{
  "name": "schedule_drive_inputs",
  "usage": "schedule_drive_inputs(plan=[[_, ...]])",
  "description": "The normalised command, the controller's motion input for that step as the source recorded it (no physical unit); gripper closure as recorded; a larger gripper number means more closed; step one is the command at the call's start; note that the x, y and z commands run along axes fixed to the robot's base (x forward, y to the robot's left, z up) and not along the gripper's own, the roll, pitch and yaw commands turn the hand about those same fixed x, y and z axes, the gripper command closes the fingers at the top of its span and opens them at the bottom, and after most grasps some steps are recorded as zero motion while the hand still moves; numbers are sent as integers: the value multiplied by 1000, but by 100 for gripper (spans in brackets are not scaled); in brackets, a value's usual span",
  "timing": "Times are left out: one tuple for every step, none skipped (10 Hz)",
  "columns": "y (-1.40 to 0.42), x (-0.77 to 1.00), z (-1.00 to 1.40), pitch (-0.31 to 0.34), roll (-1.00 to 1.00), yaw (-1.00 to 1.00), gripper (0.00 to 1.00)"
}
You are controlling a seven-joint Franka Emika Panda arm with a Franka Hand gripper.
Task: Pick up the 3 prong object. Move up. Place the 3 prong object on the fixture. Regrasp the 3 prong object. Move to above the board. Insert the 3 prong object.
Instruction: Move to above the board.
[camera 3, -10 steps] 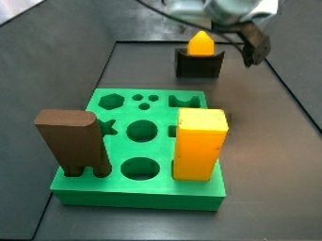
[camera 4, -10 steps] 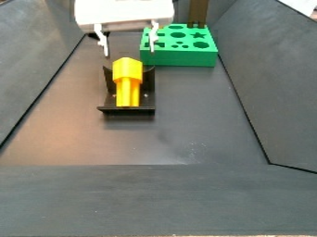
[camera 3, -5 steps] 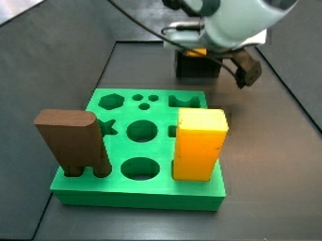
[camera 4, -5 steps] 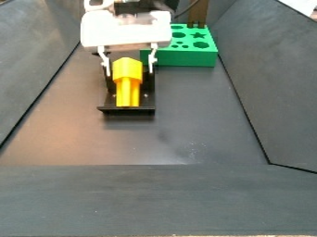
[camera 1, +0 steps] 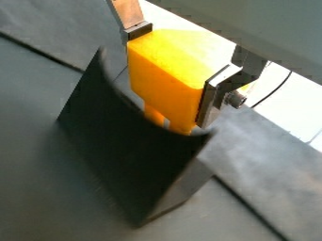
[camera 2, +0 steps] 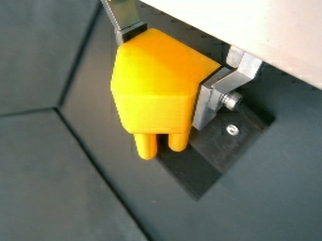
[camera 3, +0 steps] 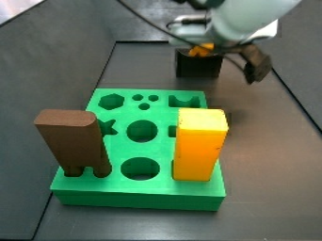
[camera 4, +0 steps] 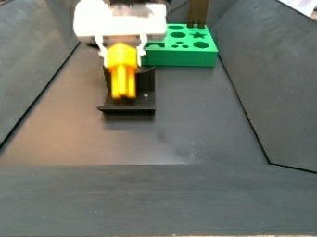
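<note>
No readable text, labels, brands or numbers in any view. Gripper (camera 2: pixel 170 61) down at fixture (camera 4: pixel 128 100), its plates flanking 3 prong object (camera 2: pixel 157 89); all surfaces unmarked.

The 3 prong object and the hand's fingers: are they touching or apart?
Touching. In both wrist views the hand straddles the 3 prong object; the silver fingers press flat against its sides with no visible gap, over the fixture.

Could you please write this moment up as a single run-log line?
phase: regrasp | gripper: at fixture, jaws shut on 3 prong object | board: three-dot hole free, two blocks standing in it
</note>
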Motion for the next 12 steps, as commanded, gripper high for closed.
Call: schedule_drive_inputs(plan=[[-180, 163, 1000, -98, 85, -244, 100], [-177, 159, 1000, -54, 74, -252, 100], [-168, 149, 1000, 22, 64, -233, 100], [-164, 142, 1000, 69, 62, -208, 100], [-157, 134, 1000, 130, 64, -152, 100], [-155, 132, 1000, 153, 60, -124, 100], [-149, 127, 1000, 213, 55, -44, 100], [-141, 128, 1000, 239, 44, 6, 100], [-137, 128, 1000, 254, 28, 52, 100], [-131, 128, 1000, 254, 9, 107, 100], [-125, 123, 1000, 235, -5, 143, 100], [-115, 118, 1000, 208, -17, 173, 100]])
